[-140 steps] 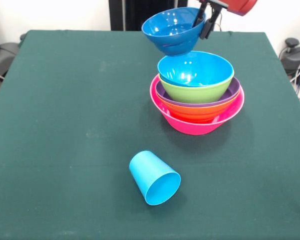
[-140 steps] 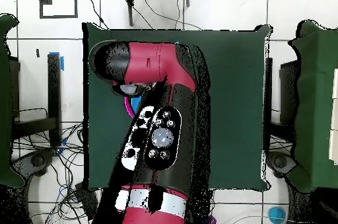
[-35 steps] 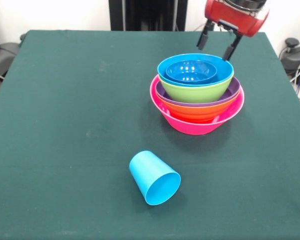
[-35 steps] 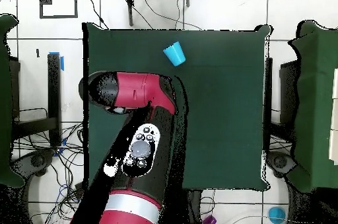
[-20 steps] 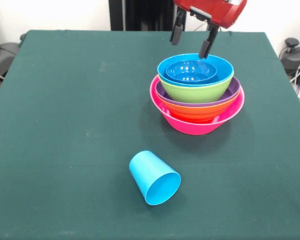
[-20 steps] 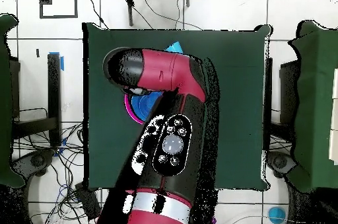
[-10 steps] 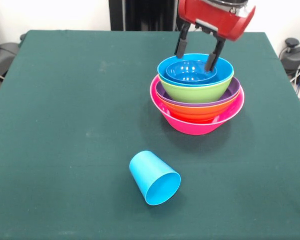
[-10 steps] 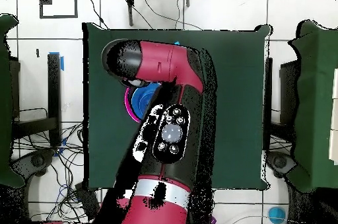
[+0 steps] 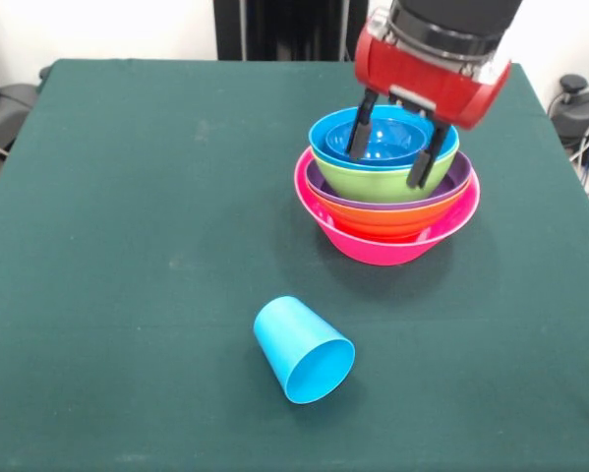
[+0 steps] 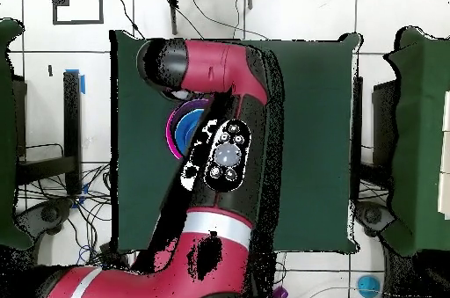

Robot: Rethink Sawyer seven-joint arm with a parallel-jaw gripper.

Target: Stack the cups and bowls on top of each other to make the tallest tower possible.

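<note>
In the front view the gripper hangs in the upper right of the frame with its two dark fingers spread apart and holding nothing. The left finger in the picture hovers above the sky-blue bowl, in front of the small dark blue bowl that sits in it. The right finger reaches down in front of the stack's near rim; whether it touches cannot be told. Above the fingers sits the red gripper housing, topped by a black collar at the frame's upper edge.

The tower stands right of centre in the upper half of the frame. Its bowls nest from the wide pink bowl at the bottom through orange, purple and lime green to the sky-blue one and the small dark blue one inside it. A sky-blue cup lies on its side in the lower middle of the frame, well apart from the tower, its open mouth turned toward the lower right.

The table is covered in a dark green cloth that fills most of the frame. Behind it, at the top, a black post stands against a pale wall. Cables run at the right edge.

In the overhead view the red and black arm crosses the green table and hides most of the tower, which shows as pink and blue rims left of centre. Around the table the floor is white tile with cables trailing at the left.
</note>
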